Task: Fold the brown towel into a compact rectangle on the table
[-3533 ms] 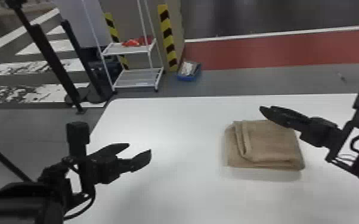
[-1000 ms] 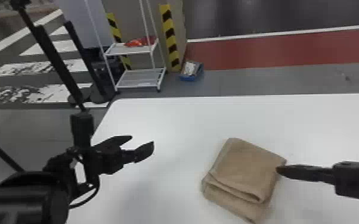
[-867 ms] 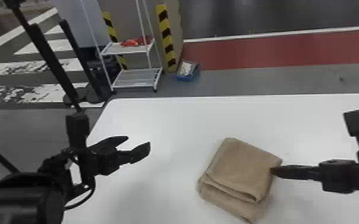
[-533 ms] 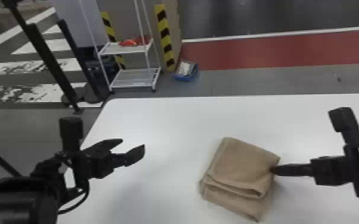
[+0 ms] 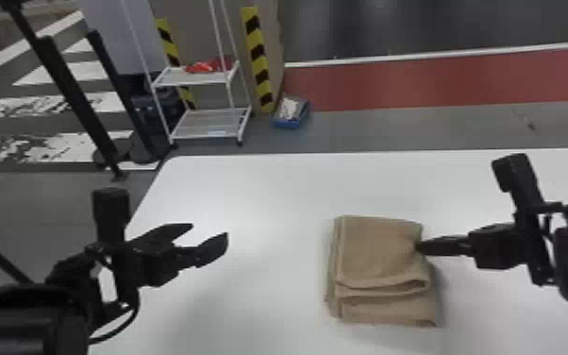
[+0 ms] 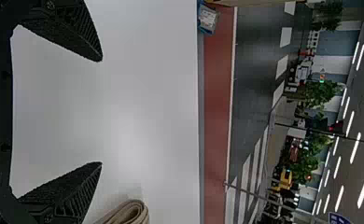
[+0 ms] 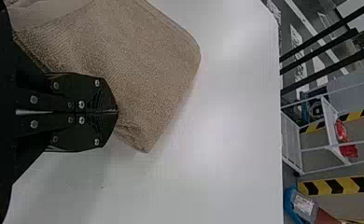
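Towel (image 5: 375, 252) lies on the white worktop (image 5: 259, 189), right of the middle, near the right tool (image 5: 419, 247). It looks like a small, thick block. It seems almost done, and this step looks like making it straight and neat.

The right tool is closed tight, and it seems to have a little bit of the towel's right edge in its tip. The cloth bunches up there. The left tool (image 5: 209, 231) is wide and has nothing in it. It is over the left part of the worktop, well apart from the towel.

That little pinch could cause trouble. If the right tool pulls hard, the top flap (image 5: 384, 289) could slide off the bottom layer (image 5: 387, 312), because nothing holds the other side down. The whole towel could also spin and end up crooked, since it is held at just one spot.

When the right tool lets go, the cloth could catch on its tip and lift a corner. A bump could be left where the edge is squeezed. On the near side, the layers do not line up, so one more fold could come out lumpy. Thick folds might puff up too. Gentle, slow moves would be best.
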Tool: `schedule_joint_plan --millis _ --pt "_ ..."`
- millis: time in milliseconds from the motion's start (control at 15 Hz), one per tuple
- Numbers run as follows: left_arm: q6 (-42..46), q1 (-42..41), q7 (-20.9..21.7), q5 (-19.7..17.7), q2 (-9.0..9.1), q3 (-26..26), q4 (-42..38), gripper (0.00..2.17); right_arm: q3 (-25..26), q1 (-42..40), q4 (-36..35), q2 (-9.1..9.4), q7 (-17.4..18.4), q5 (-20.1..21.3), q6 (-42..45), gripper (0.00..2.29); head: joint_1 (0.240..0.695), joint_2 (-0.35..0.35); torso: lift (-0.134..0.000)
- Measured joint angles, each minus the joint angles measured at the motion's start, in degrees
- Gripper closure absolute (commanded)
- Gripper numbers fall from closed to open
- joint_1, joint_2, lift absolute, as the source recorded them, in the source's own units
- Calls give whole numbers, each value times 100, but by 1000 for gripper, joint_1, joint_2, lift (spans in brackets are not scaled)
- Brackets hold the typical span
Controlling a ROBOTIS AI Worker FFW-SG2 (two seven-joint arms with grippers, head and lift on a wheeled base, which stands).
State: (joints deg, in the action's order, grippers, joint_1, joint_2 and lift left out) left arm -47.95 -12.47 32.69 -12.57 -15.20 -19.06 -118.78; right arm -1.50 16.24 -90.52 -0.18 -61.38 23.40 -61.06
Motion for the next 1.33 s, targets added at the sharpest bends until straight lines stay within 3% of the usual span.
schedule_joint_plan --millis 200,267,333,400,467,600,733,867,1000,1133,1333 --pt "0 -57 -2 -4 7 -42 -83 83 -29 129 292 0 119 -60 383 2017 695 229 -128" --pt "0 -80 -2 -10 6 -73 -115 83 10 101 215 0 133 -70 380 1747 695 230 -128" --pt "0 -104 -5 -24 1 -123 -137 83 110 2 -24 0 222 -78 321 1166 695 228 -128" --pt "3 -117 -14 -48 -4 -167 -144 83 221 -142 -410 0 389 -94 181 167 695 222 -128" --pt "33 -122 -50 -98 2 -198 -146 83 275 -341 -906 0 696 -146 -6 -1 695 204 -128" --pt "402 -199 -227 -341 134 -210 -139 83 157 -947 -1840 0 1875 -494 53 -1 695 185 -128" --pt "1179 -421 -610 -735 362 -178 -73 76 -94 -1749 -2305 0 3162 -1037 1428 -1 695 182 -128" --pt "2390 -674 -1183 -1131 557 -97 144 83 -433 -2537 -2404 0 4256 -1294 3515 2 695 214 -128" --pt "3520 -896 -1806 -1286 711 68 323 83 -640 -3075 -2340 0 4663 -1402 4942 2 695 251 -128" --pt "4134 -1070 -2224 -945 860 273 456 87 -718 -3438 -2315 0 4773 -1451 5454 2 695 290 -128" --pt "4226 -1402 -2190 -637 1056 310 422 87 -693 -3879 -2257 0 4899 -1451 6027 9 695 293 -128"
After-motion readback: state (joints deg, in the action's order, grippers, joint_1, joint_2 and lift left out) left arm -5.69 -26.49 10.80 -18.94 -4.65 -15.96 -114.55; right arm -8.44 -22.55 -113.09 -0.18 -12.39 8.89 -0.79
